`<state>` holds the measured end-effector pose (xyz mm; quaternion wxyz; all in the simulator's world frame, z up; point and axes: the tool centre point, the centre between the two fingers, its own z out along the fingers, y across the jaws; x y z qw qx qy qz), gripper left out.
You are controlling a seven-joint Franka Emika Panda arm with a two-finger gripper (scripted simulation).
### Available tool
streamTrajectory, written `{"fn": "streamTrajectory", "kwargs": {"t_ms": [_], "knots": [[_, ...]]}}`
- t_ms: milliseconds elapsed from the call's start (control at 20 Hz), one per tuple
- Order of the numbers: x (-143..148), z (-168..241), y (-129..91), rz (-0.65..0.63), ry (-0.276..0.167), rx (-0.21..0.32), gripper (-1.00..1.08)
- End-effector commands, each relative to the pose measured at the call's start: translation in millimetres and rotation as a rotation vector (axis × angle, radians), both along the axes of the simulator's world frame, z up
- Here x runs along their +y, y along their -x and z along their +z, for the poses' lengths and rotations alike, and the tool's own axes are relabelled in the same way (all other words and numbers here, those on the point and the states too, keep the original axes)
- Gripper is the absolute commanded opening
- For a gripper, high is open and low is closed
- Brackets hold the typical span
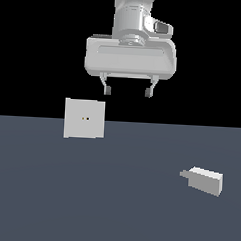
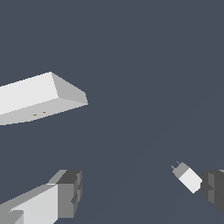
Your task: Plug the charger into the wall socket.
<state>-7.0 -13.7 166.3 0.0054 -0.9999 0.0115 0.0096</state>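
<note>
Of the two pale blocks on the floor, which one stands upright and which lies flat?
The wall socket stands upright: a square plate with two tiny dark holes. The charger, smaller, lies flat toward the exterior view's right, stub pointing left. The gripper hangs open above.

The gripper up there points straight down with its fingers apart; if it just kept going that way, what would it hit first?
Probably just the bare floor. The gripper hangs open between the wall socket and the charger, and the wrist view shows neither between its fingers, though depth is hard to judge.

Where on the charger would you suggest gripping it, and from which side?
Probably the charger by the long flat flanks of its wider body, coming from above: it lies flat on the floor, and its narrow stub must stay free. The gripper hangs open.
</note>
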Motion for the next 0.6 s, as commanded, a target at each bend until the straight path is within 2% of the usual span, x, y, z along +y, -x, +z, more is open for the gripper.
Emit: {"fn": "streamTrajectory", "kwargs": {"t_ms": [0, 550], "knots": [[0.0, 0.0, 0.0, 0.000, 0.000, 0.000, 1.00], [-7.0, -7.6, 11.8, 0.065, -0.003, -0.013, 1.00]]}}
